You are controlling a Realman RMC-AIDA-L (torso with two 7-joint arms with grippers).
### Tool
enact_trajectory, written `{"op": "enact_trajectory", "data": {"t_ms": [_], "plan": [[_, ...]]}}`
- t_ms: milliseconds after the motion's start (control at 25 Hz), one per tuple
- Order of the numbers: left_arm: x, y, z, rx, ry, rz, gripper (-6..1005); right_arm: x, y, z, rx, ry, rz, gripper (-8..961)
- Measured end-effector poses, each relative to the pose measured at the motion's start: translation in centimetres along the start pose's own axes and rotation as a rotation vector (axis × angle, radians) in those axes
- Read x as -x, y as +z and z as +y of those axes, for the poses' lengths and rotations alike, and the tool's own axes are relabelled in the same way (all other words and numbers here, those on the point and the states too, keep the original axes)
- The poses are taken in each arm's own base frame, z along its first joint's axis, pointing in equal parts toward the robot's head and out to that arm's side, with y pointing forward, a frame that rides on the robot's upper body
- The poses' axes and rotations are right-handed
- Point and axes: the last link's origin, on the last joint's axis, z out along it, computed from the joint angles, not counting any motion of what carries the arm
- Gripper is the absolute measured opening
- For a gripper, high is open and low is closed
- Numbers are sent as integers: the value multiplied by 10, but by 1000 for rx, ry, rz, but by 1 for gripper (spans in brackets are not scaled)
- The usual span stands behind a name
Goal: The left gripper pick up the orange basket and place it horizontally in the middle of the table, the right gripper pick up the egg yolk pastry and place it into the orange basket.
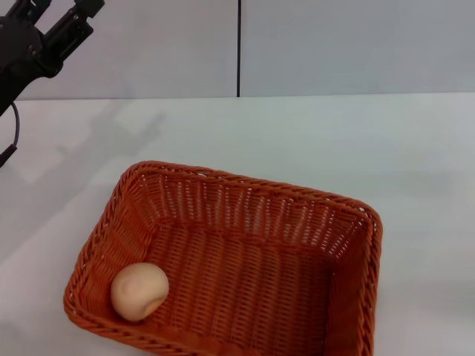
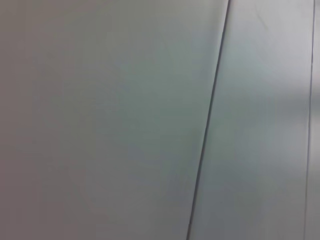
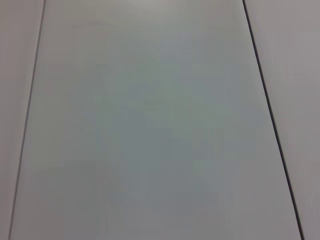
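Up in the far left corner of the head view sits the left gripper (image 1: 65, 16), raised high above the surface and well apart from everything on it. Its black fingers point up and away toward the wall, but the tips run out of the picture; the jaws are wide apart. They hold nothing that can be seen. A dark cable hangs down along the left edge beneath the arm.

The right gripper does not show in the head view at all, and its own wrist camera gives only pale grey wall panels with thin dark seams. The left wrist camera offers the same: flat grey panel and a slanting dark seam, no fingers.

Down to the near side of the white surface (image 1: 356, 141) lies the orange basket (image 1: 245, 185), resting flat with its opening upward, its long side running across the view and slightly skewed, the near rim cut off by the lower edge. Inside it, tucked into the near left corner against the woven wall, sits the egg yolk pastry (image 1: 139, 291), round and pale, resting on the basket floor. Behind the surface stands the grey wall (image 1: 349, 44), split by one vertical dark seam.
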Motion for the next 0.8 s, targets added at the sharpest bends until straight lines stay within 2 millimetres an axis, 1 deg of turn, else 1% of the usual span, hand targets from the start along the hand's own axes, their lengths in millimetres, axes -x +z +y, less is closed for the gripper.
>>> {"op": "enact_trajectory", "data": {"t_ms": [480,640,800], "plan": [[1,-6,4,4,-14,15,788,-3,-4,1,-43,31,-10,614],[0,-1,4,15,-15,21,788,-6,-9,-1,-102,56,-23,614],[-1,2,4,19,-14,28,788,-7,-11,0,-122,73,-28,614]]}}
